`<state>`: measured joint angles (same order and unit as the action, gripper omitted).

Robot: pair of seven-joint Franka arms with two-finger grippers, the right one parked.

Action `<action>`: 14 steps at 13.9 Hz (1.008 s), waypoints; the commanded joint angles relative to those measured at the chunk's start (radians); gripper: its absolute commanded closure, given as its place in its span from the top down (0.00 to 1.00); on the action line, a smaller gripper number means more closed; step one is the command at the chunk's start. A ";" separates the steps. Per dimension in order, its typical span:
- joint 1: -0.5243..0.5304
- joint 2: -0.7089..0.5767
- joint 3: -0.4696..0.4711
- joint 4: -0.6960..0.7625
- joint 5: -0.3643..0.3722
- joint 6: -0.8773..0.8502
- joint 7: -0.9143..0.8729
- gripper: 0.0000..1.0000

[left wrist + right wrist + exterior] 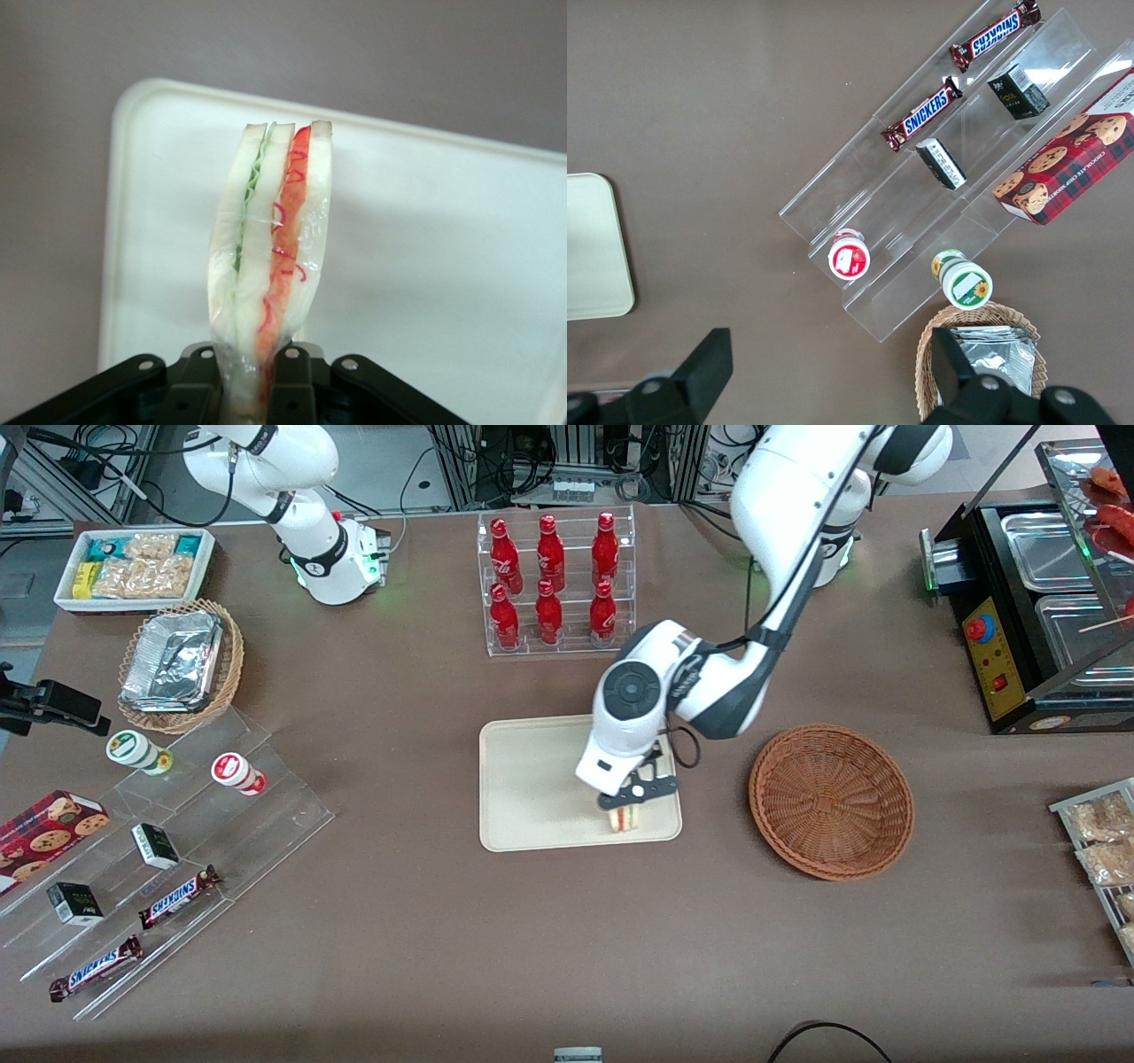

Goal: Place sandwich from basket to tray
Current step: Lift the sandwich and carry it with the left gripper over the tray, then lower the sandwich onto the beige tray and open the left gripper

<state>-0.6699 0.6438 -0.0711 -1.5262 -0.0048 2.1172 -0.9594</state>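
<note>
Brown tabletop [425, 921] fills the front view edge to edge. Working arm [780, 558] comes down from the upper right of that frame, wrist bent over the centre. Tray [532, 779], cream, lies at frame centre; basket [831, 802], reddish-brown wicker, sits just beside it toward the working arm's end, nothing visible inside it. Clear rack of red bottles [554, 584] stands above the tray in frame, farther from the front camera. Tan wicker basket with foil containers [177, 664] and white bin of snack packets [133, 567] at upper left; clear stepped display [168, 850] with candy bars at lower left. Tool [633, 802] hangs over the tray's corner nearest the front camera on the basket's side, pinching the sandwich [625, 817], which shows in the front view only as a small pale wedge under the black fingers; whether it touches the tray cannot be told there. Wrist view gives what the front cannot: sandwich [270, 257] held edge-on, white bread layers with green filling on one side and red on the other, clear wrap glinting, its near end clamped between the fingers [297, 390], tray [443, 266] surface underneath. Parked arm's wrist view shows only two rounded corners of the tray [598, 257] at its left edge, plus the display and the foil basket; no sandwich visible there.
</note>
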 commanded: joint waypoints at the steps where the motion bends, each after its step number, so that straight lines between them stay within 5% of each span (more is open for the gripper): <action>1: -0.052 0.053 0.016 0.083 -0.015 -0.031 -0.039 0.00; 12: -0.088 0.140 0.017 0.152 -0.012 -0.036 -0.119 0.00; 13: -0.088 0.142 0.017 0.152 -0.009 -0.036 -0.119 0.41; 14: -0.088 0.140 0.017 0.152 -0.004 -0.036 -0.114 0.99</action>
<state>-0.7401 0.7693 -0.0690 -1.4162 -0.0051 2.1117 -1.0544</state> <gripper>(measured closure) 0.758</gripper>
